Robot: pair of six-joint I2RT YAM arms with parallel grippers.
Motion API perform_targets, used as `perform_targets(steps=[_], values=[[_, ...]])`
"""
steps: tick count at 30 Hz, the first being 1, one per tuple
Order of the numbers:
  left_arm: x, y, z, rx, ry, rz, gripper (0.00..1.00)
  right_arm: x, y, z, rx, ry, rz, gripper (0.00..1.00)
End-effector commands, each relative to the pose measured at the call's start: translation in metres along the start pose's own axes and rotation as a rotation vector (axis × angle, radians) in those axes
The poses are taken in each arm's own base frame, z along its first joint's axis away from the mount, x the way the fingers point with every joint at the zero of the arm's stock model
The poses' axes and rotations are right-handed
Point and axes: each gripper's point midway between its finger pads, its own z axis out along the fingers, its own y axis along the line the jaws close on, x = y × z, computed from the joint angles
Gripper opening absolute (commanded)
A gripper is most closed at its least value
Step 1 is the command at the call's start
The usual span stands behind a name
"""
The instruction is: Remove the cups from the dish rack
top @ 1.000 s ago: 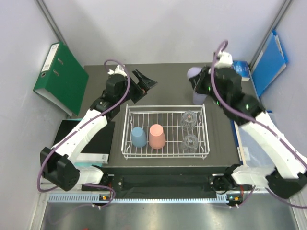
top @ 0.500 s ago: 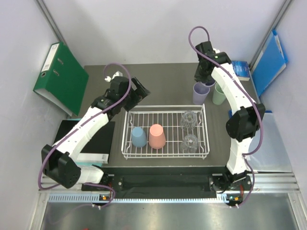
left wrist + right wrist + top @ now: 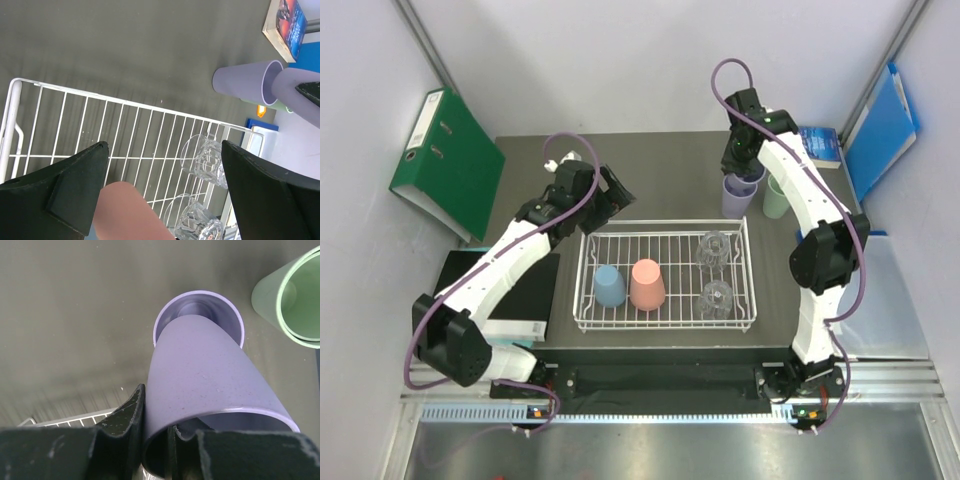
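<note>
Plastic first, at the near side of the white wire-grid dish rack (image 3: 13,107). A pastel blue tapered tumbler (image 3: 609,287) and a salmon pink tapered tumbler (image 3: 647,284) stand just beside each other, seemingly mouth down. Both probably weigh little and are stiff but smooth, and the taper could let a loose grip slide. A squeeze across the body, low towards the wider mouth, looks safest.

On the rack's right side stand two clear faceted glasses, one nearer (image 3: 717,296) and one farther (image 3: 713,246). They are likely heavier, slick and breakable, so they call for a firm, centred hold on opposite facets and a soft set-down.

Above the rack's far left corner hovers the left gripper (image 3: 163,150). Its jaws are spread wide with nothing between them.

Beyond the far rim, on the dark table, the right gripper (image 3: 150,435) pinches the wall of a lilac plastic tumbler (image 3: 210,370). One finger is inside the mouth and one outside. The tumbler's base dips into a second lilac tumbler (image 3: 167,315), which stands upright there. A pastel green tumbler (image 3: 295,295) stands just beside them, out of the rack. It may be two nested, though I cannot be sure.
</note>
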Motion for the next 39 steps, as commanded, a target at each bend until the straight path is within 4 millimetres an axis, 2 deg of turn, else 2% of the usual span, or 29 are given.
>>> perform_targets(steps=[1, 2, 5, 8, 10, 11, 13, 14, 15, 16, 17, 18, 19, 20, 21, 22, 23, 24, 25, 26, 27, 28, 30, 31, 33, 34, 39], values=[[-0.003, -0.005, -0.003, 0.020, -0.010, 0.023, 0.99, -0.006, 0.010, 0.007, -0.030, -0.026, -0.008, 0.17], [-0.003, -0.004, -0.003, 0.017, -0.012, 0.022, 0.99, -0.007, 0.011, 0.007, -0.032, -0.031, -0.011, 0.28], [-0.003, -0.002, -0.002, 0.012, -0.014, 0.024, 0.99, -0.015, 0.016, 0.004, -0.052, -0.056, -0.007, 0.49], [-0.005, -0.003, -0.001, 0.013, -0.023, 0.023, 0.99, -0.035, 0.026, -0.010, -0.103, -0.127, 0.010, 0.59], [-0.007, -0.005, -0.002, 0.016, -0.030, 0.023, 0.99, -0.052, 0.034, -0.034, -0.162, -0.195, 0.035, 0.63], [-0.009, -0.007, -0.003, 0.020, -0.037, 0.023, 0.99, -0.067, 0.040, -0.054, -0.211, -0.260, 0.054, 0.65], [-0.012, -0.009, -0.004, 0.027, -0.048, 0.037, 0.99, -0.079, 0.045, -0.078, -0.261, -0.323, 0.070, 0.69], [-0.015, -0.010, -0.005, 0.029, -0.055, 0.045, 0.99, -0.092, 0.050, -0.111, -0.330, -0.402, 0.081, 0.69], [-0.016, -0.011, -0.006, 0.033, -0.057, 0.070, 0.99, -0.086, 0.054, -0.114, -0.358, -0.410, 0.066, 0.69], [-0.013, -0.014, -0.007, 0.053, -0.041, 0.096, 0.99, -0.082, 0.060, -0.127, -0.421, -0.425, 0.026, 0.69], [-0.012, -0.017, -0.009, 0.068, -0.034, 0.123, 0.99, -0.081, 0.059, -0.169, -0.513, -0.492, 0.009, 0.70], [-0.011, -0.017, -0.012, 0.079, -0.025, 0.182, 0.99, -0.067, 0.069, -0.161, -0.586, -0.508, -0.026, 0.70], [-0.004, -0.020, -0.015, 0.090, -0.008, 0.226, 0.99, -0.049, 0.078, -0.176, -0.704, -0.499, -0.080, 0.72], [-0.001, -0.024, -0.020, 0.102, -0.008, 0.270, 0.99, -0.042, 0.069, -0.219, -0.794, -0.586, -0.080, 0.73], [0.003, -0.022, -0.028, 0.091, -0.008, 0.342, 0.99, -0.018, 0.065, -0.197, -0.814, -0.573, -0.082, 0.75], [0.015, -0.031, -0.036, 0.110, 0.001, 0.399, 0.99, -0.008, 0.060, -0.202, -0.844, -0.585, -0.069, 0.81], [0.017, -0.031, -0.041, 0.085, -0.029, 0.440, 0.99, 0.000, 0.045, -0.224, -0.870, -0.640, -0.057, 0.82], [0.024, -0.028, -0.051, 0.067, -0.025, 0.487, 0.99, 0.020, 0.038, -0.203, -0.850, -0.598, -0.057, 0.82], [0.044, -0.039, -0.061, 0.098, -0.007, 0.532, 0.99, 0.030, 0.034, -0.204, -0.858, -0.589, -0.063, 0.82], [0.049, -0.038, -0.065, 0.084, -0.010, 0.544, 0.99, 0.037, 0.028, -0.210, -0.864, -0.598, -0.072, 0.82], [0.056, -0.040, -0.072, 0.086, -0.006, 0.528, 0.99, 0.049, 0.027, -0.204, -0.857, -0.570, -0.089, 0.82], [0.071, -0.039, -0.078, 0.086, 0.023, 0.547, 0.99, 0.056, 0.025, -0.201, -0.850, -0.554, -0.105, 0.83], [0.079, -0.040, -0.086, 0.081, 0.012, 0.519, 0.99, 0.069, 0.024, -0.204, -0.861, -0.537, -0.124, 0.83], [0.092, -0.039, -0.090, 0.086, 0.035, 0.533, 0.99, 0.073, 0.024, -0.205, -0.866, -0.529, -0.126, 0.82], [0.099, -0.035, -0.094, 0.065, 0.024, 0.516, 0.99, 0.084, 0.024, -0.210, -0.888, -0.519, -0.137, 0.82], [0.109, -0.034, -0.096, 0.064, 0.039, 0.530, 0.99, 0.087, 0.024, -0.211, -0.892, -0.514, -0.130, 0.82], [0.136, -0.020, -0.095, 0.010, 0.071, 0.538, 0.99, 0.108, 0.027, -0.212, -0.926, -0.472, -0.140, 0.83]])
